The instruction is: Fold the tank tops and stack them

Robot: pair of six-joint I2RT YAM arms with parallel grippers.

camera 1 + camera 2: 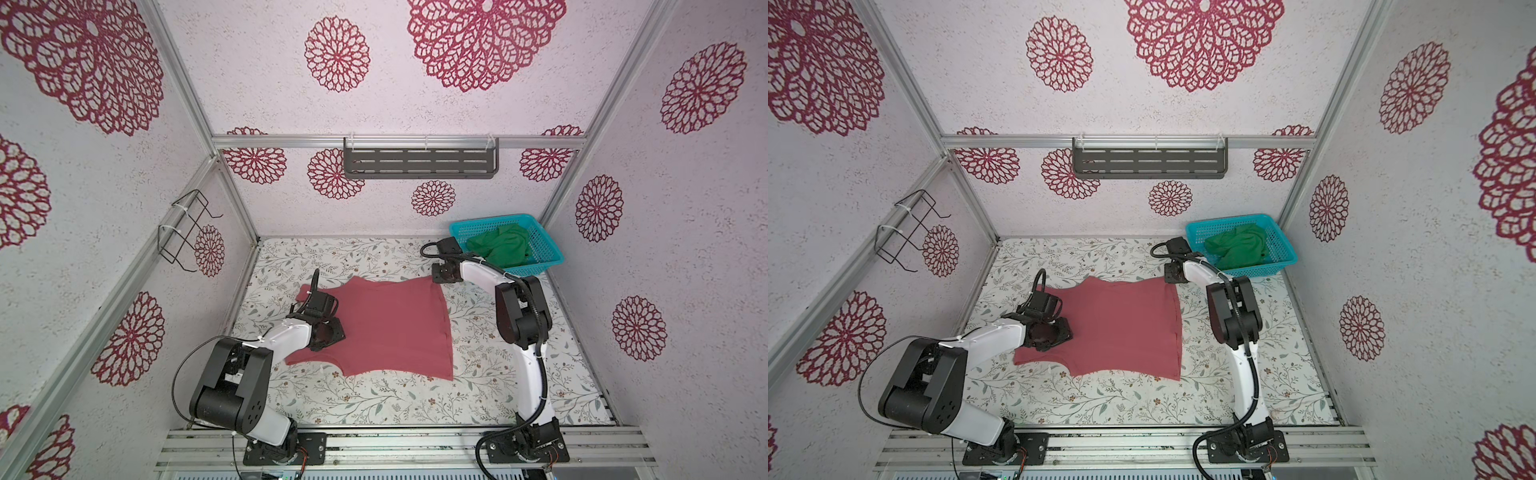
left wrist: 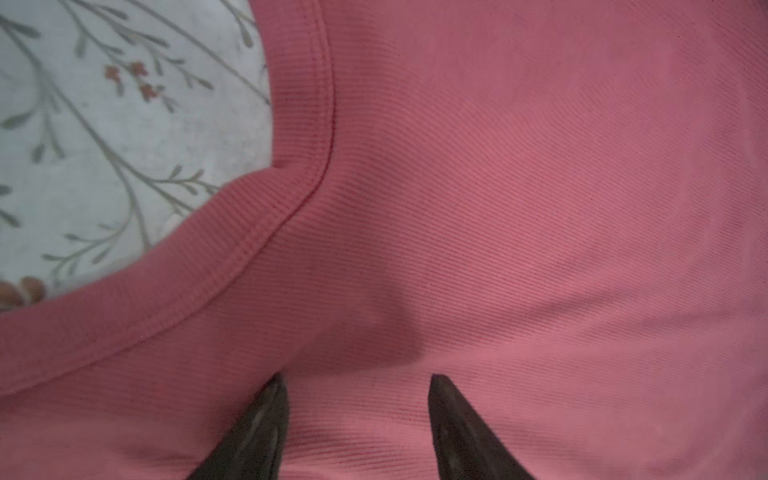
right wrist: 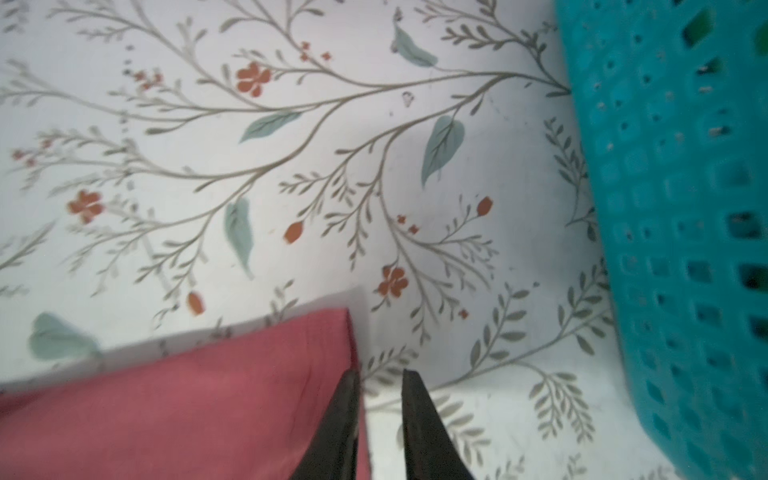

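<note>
- The pink tank top [image 1: 390,328] lies spread flat in the middle of the desk [image 1: 374,399], straps toward 9 o'clock and hem toward 3 o'clock. The green tank top [image 1: 500,245] sits crumpled in the basket [image 1: 540,268] at 1 o'clock.
- The left jaws stand open over the strap end, gripping nothing. The right jaws are narrowly parted and empty at the hem corner [image 3: 332,328], at 1 o'clock on the garment.
- We judge a fold comes next, so we pinch both layers at each far corner.
- We lift low and carry both corners toward 6 o'clock together, keeping the cloth taut.
- We keep the right arm off the basket.
</note>
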